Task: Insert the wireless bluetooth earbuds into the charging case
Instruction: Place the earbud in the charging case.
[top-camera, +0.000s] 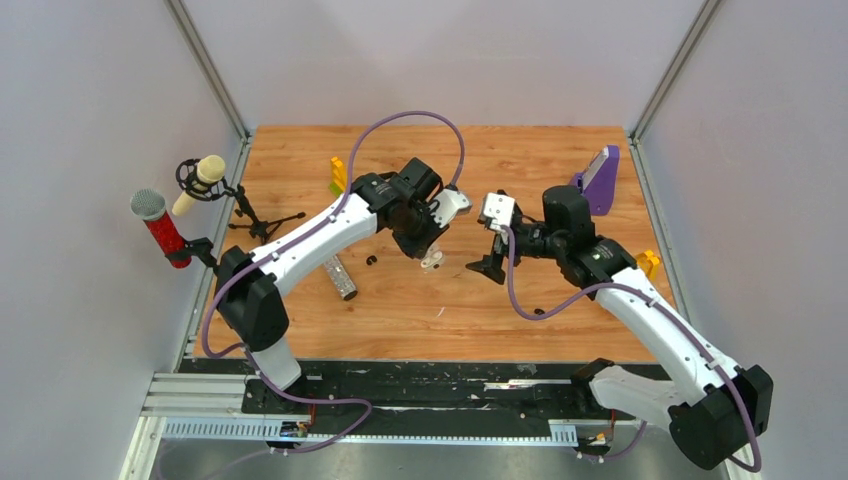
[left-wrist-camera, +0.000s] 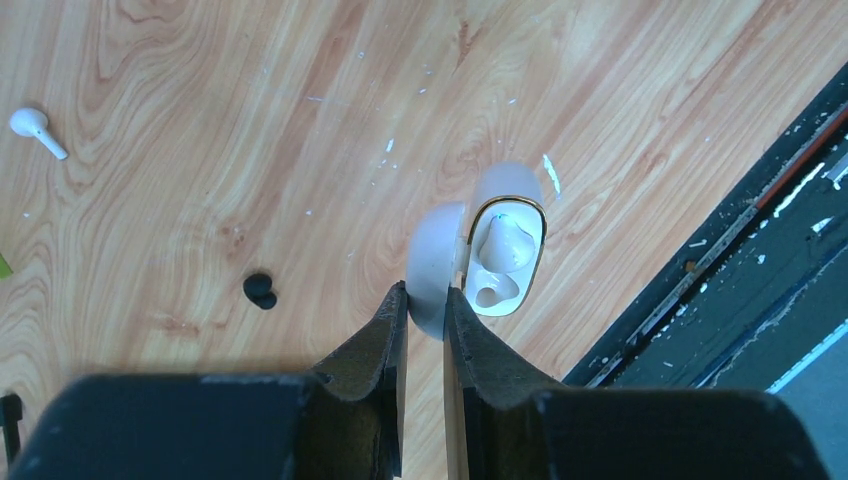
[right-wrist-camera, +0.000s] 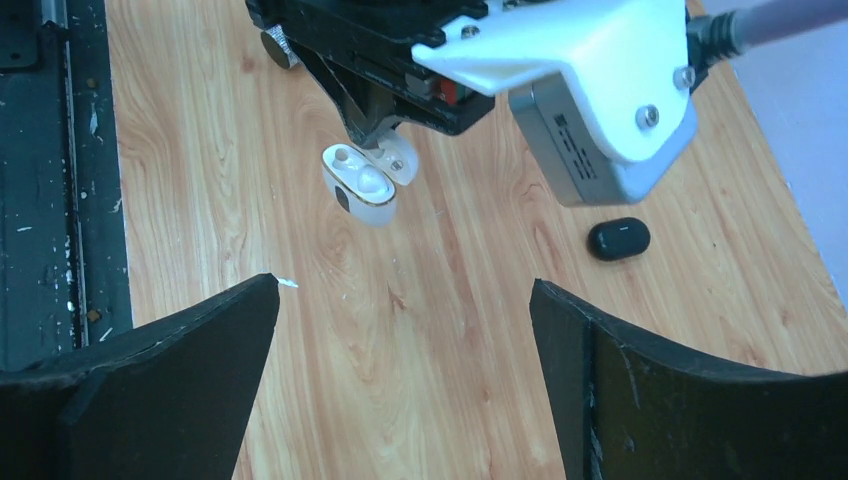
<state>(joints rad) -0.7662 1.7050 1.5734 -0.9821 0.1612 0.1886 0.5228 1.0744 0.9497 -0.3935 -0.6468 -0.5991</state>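
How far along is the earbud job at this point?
Done: one white earbud sits in the open white case. In hand: the left fingers pinch that case by its lid; the right fingers stand open, empty. Left: another white earbud and a black bud lie on the table, and the black case lies apart.

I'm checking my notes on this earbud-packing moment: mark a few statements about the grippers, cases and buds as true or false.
1. The left gripper pinches the white charging case by its open lid. True.
2. The right gripper is clamped shut. False: its jaws stand wide apart, holding nothing.
3. A white earbud lies loose on the table. True.
4. The black case is held off the table. False: it lies on the wood.
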